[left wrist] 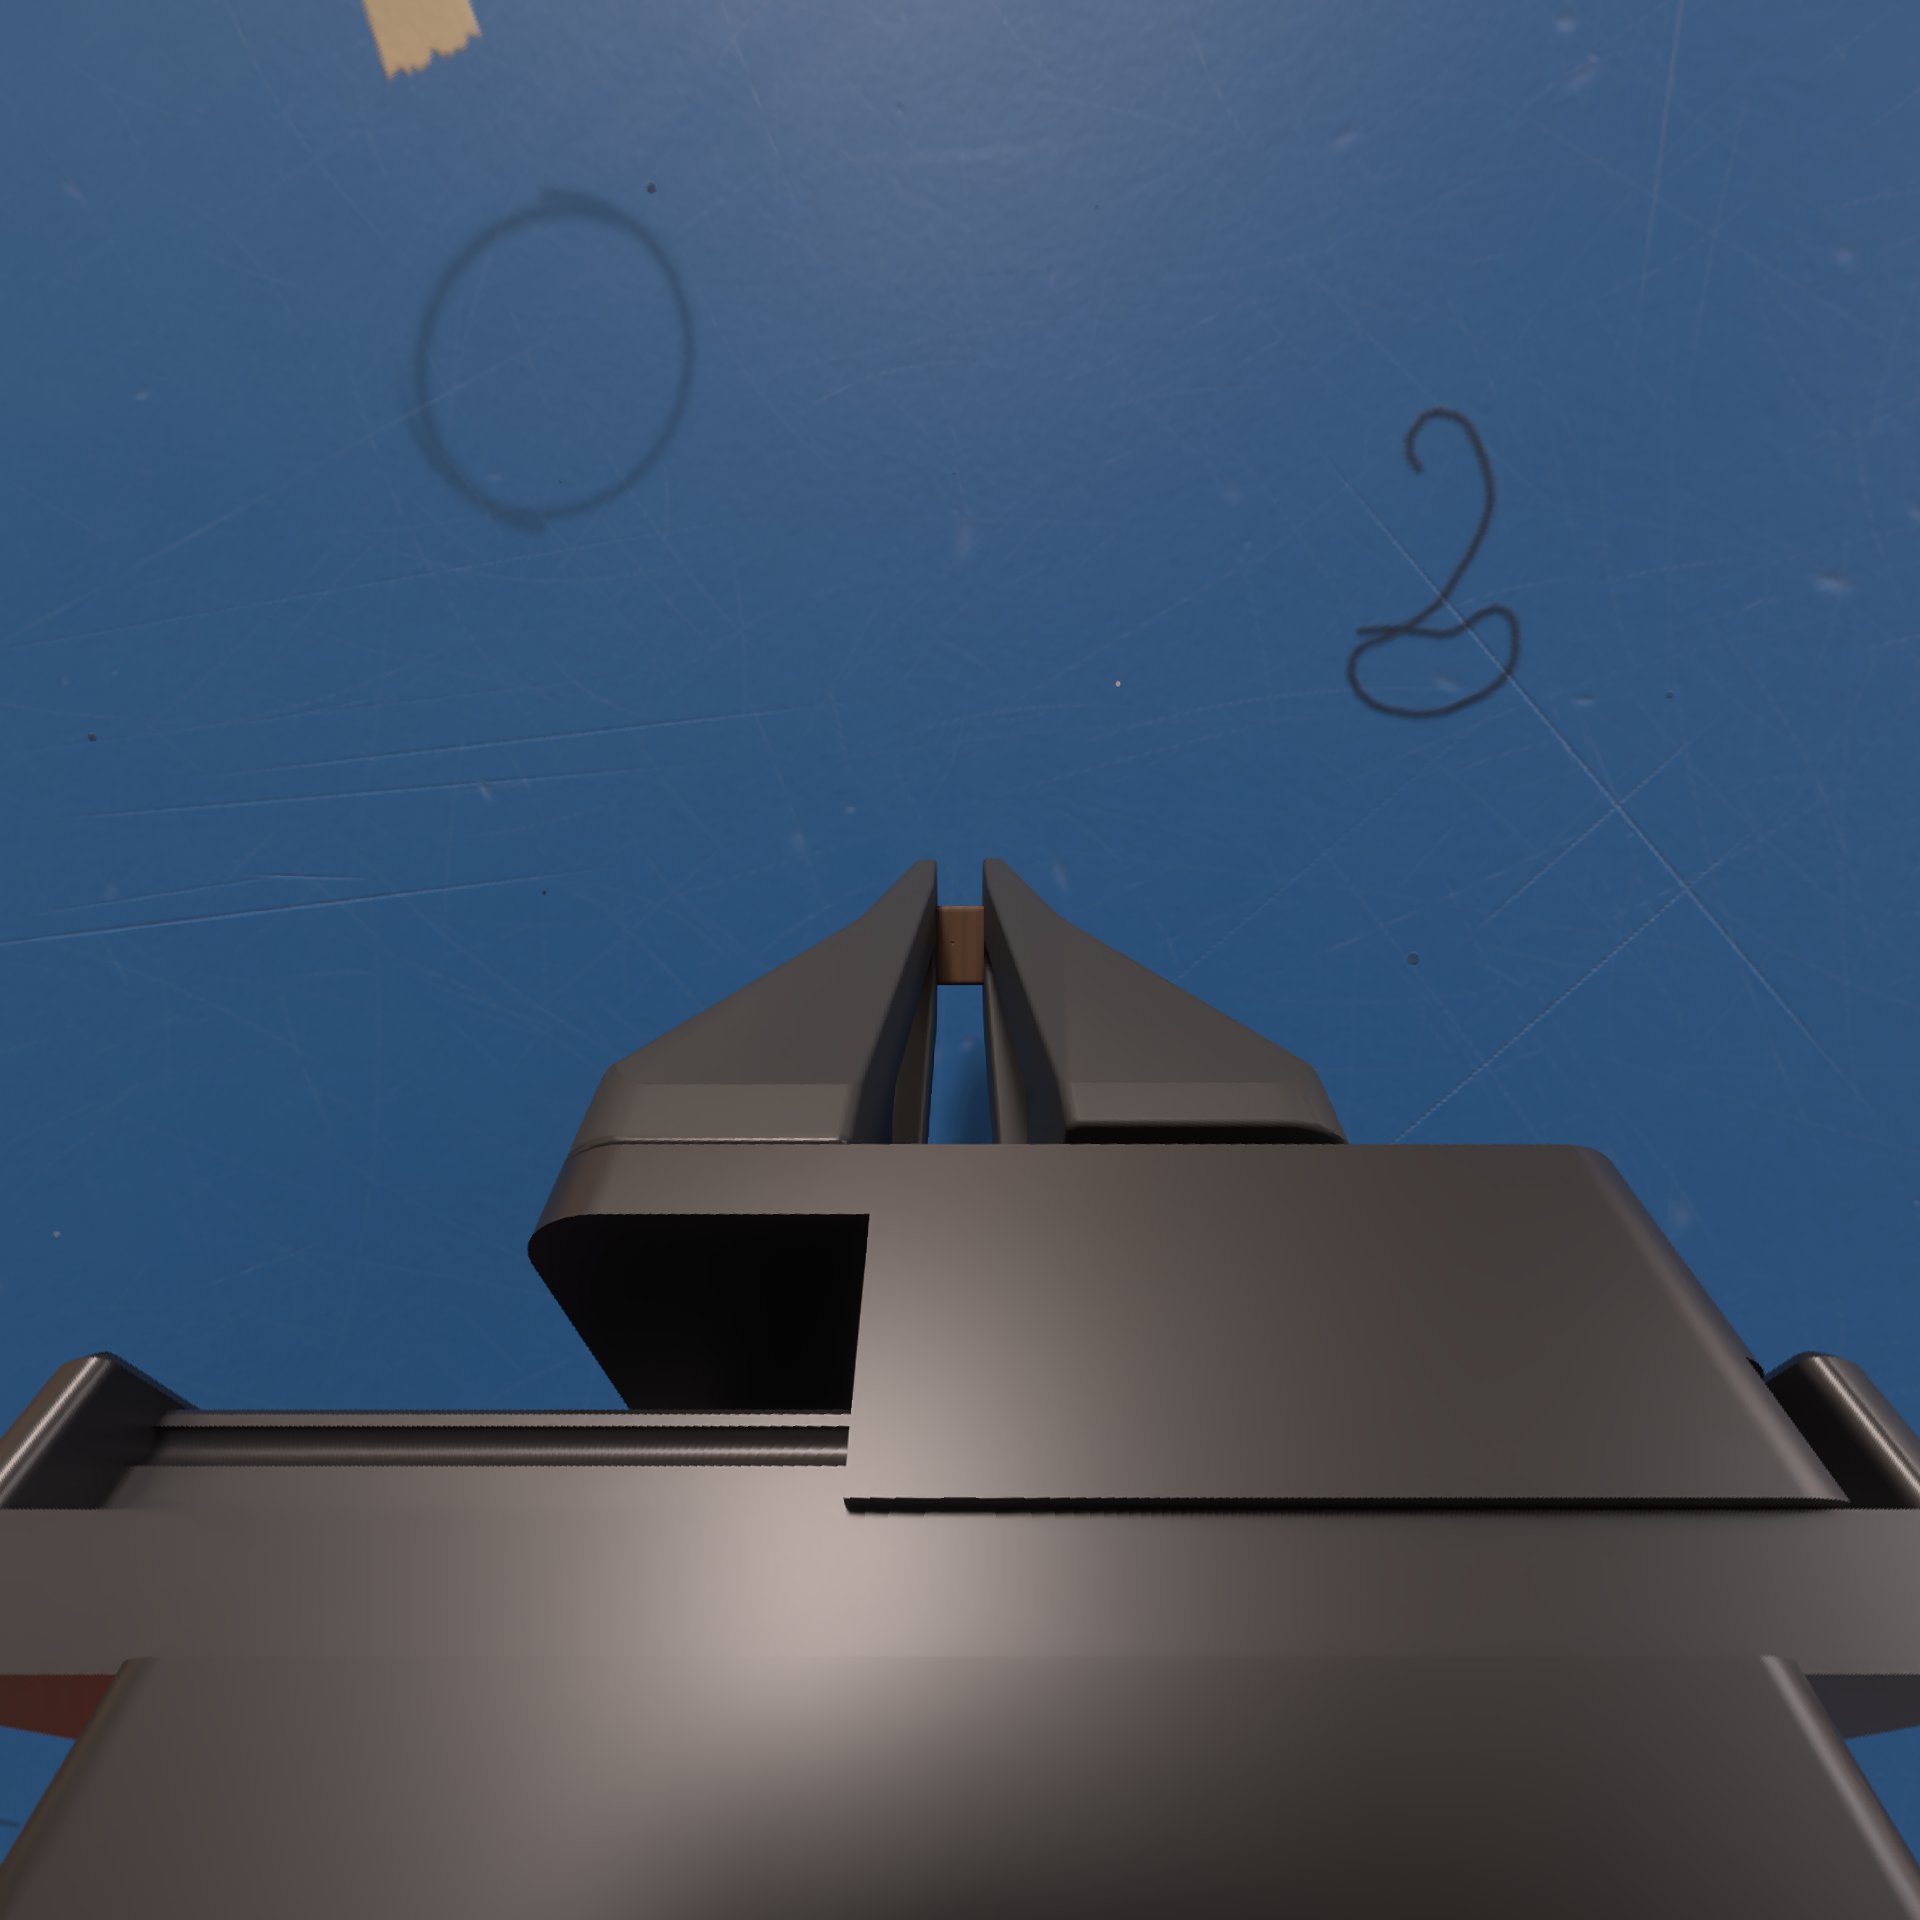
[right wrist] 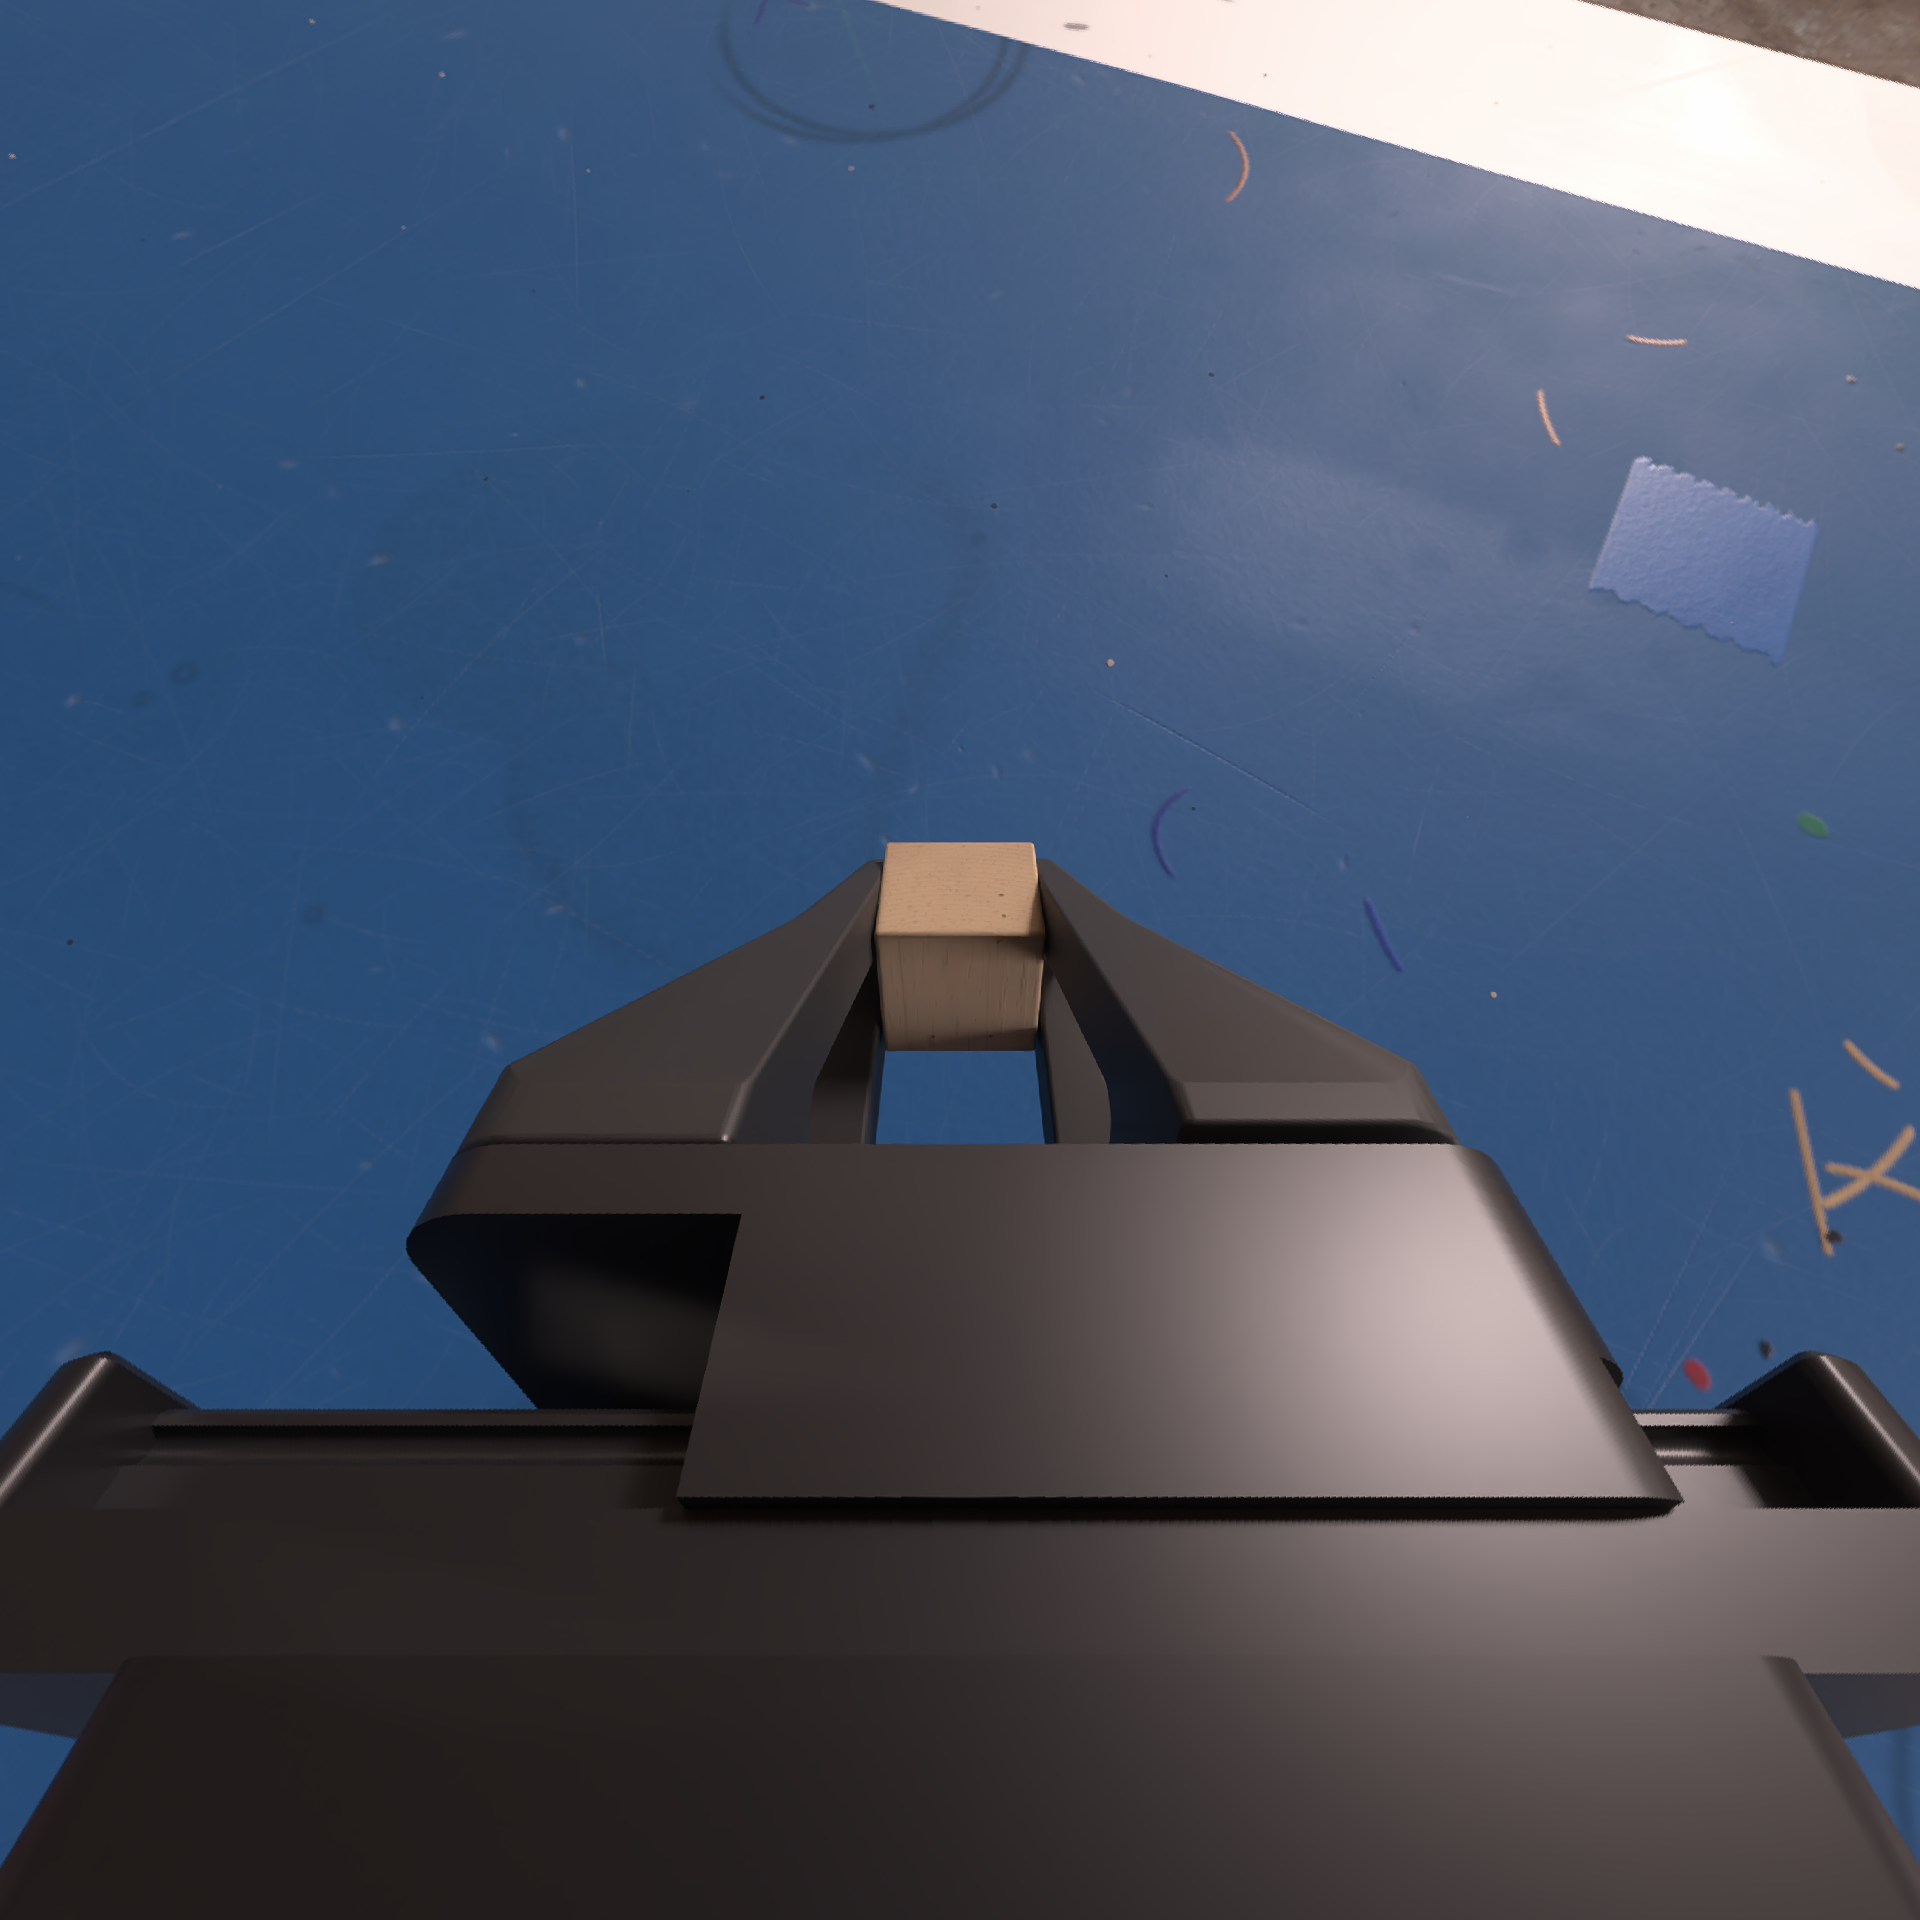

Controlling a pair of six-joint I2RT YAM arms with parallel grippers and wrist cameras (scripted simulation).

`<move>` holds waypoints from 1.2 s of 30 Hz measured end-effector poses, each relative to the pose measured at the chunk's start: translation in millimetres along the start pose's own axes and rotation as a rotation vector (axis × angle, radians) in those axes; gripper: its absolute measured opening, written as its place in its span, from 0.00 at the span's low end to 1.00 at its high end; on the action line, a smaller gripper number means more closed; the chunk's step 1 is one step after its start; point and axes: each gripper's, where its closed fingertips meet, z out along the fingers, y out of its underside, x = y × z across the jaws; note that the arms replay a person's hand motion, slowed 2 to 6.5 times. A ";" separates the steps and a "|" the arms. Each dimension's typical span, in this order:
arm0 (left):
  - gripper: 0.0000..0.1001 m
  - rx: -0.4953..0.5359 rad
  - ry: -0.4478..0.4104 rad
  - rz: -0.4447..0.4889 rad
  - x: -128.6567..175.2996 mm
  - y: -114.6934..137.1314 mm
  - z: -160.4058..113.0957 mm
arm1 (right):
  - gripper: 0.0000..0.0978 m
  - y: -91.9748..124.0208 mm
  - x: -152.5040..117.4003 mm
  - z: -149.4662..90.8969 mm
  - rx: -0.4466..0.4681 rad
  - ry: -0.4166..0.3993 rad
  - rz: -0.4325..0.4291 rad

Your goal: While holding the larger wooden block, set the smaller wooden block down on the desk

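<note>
In the left wrist view my left gripper point(left wrist: 960, 878) is shut on the smaller wooden block point(left wrist: 960, 943), a thin tan piece pinched just behind the fingertips, held above the blue desk point(left wrist: 935, 623). In the right wrist view my right gripper point(right wrist: 958, 878) is shut on the larger wooden block point(right wrist: 958, 945), a pale wooden cube held between the fingertips above the blue desk point(right wrist: 623, 571). Neither block touches the desk.
The desk carries a drawn black circle point(left wrist: 554, 358), a black squiggle point(left wrist: 1439, 582) and a strip of tan tape point(left wrist: 421, 33). In the right wrist view a blue tape patch point(right wrist: 1704, 558) lies at right, coloured marks are scattered about, and the desk's white edge point(right wrist: 1558, 125) runs along the top right.
</note>
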 end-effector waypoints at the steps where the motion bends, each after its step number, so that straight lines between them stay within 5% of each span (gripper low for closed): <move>1: 0.07 0.004 -0.003 0.001 -0.4 -1.0 -1.4 | 0.23 0.0 -0.1 0.0 0.000 0.000 0.000; 6: 0.07 0.061 -0.007 0.013 2.1 -15.7 -17.1 | 0.23 -0.5 -1.0 0.0 0.002 -0.006 -0.003; 11: 0.07 0.165 0.099 0.050 30.4 -43.7 -34.8 | 0.23 -1.3 -2.0 0.0 0.006 -0.011 -0.011; 23: 0.07 0.267 0.497 0.237 166.7 -91.1 -37.8 | 0.23 -7.5 -8.5 -0.5 0.037 -0.047 -0.021; 36: 0.07 0.184 0.763 0.409 290.6 -86.4 -5.6 | 0.23 -4.3 -24.2 -0.6 0.060 -0.091 -0.021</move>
